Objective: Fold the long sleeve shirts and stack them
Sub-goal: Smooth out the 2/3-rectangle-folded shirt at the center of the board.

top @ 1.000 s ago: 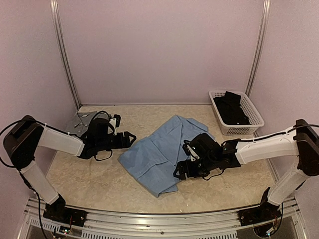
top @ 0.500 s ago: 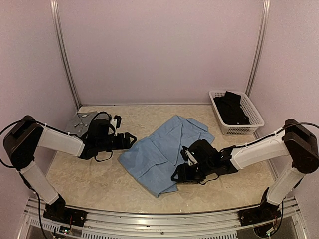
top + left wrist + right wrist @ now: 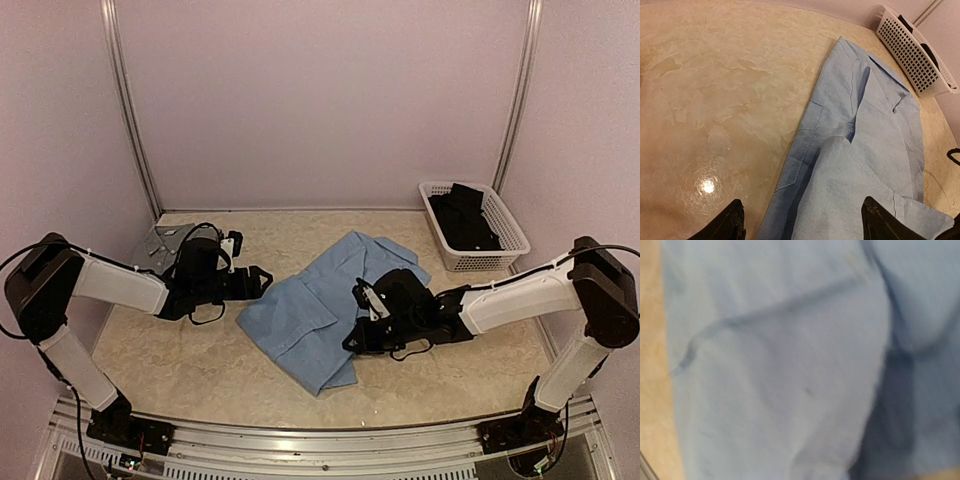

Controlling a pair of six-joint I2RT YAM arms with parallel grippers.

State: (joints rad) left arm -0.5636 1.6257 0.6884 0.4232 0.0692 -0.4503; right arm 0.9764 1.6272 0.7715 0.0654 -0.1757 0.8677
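Nearest the arms, a strip of bare table (image 3: 200, 370) lies along the near edge, with room for cloth to be drawn toward it. Just beyond, the right gripper (image 3: 352, 345) has slid left over the last second and snapped closed from wide open. It now sits clenched at the near right edge of the light blue shirt (image 3: 310, 310). Its wrist view is filled with blue cloth (its own fingertips are out of frame), so I judge it has pinched a layer there. That suggests a fold is about to be pulled.

The shirt lies mostly flat mid-table, angled from near centre toward the far right, its near corner already doubled under. The left gripper (image 3: 262, 280) hovers with fingers spread and nothing between them, just beside the shirt's left edge.

Left of the shirt the table is open. Farther off, a grey shirt (image 3: 160, 243) lies at the far left, partly behind the left arm. The white basket (image 3: 478, 262) holding dark clothes (image 3: 462, 218) stands far right, near the shirt's collar end, so a fold swung that way has less room.
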